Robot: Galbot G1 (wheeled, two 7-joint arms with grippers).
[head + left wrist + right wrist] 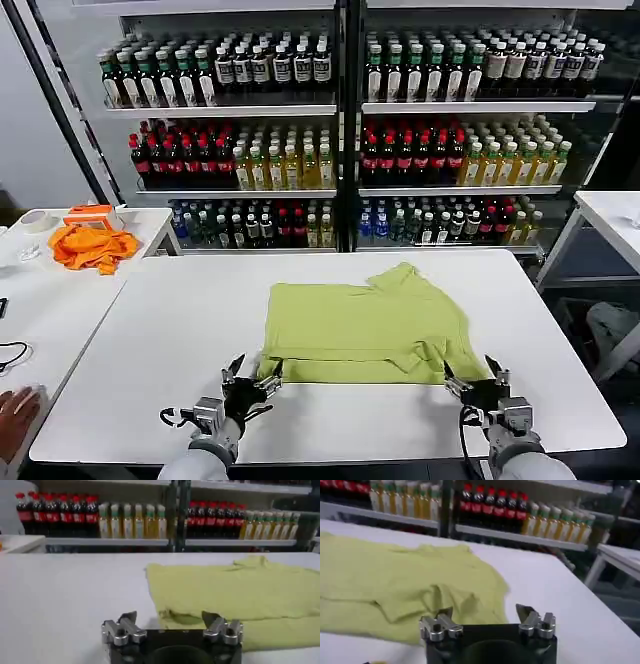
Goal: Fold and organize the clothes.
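Observation:
A lime yellow-green T-shirt (365,322) lies partly folded on the white table (180,330), its near edge doubled over into a band. My left gripper (252,376) stands open at the shirt's near left corner, just off the cloth. In the left wrist view the shirt (240,592) lies right ahead of the open left gripper (170,617). My right gripper (472,378) is open at the near right corner. In the right wrist view the shirt (405,587) spreads before the right gripper (485,614), one finger over its edge. Both hold nothing.
A bright orange cloth (92,246) and an orange box (90,214) sit on a side table at the left. A person's hand (15,412) rests at that table's near edge. Shelves of bottles (340,140) stand behind. Another white table (615,215) is at the right.

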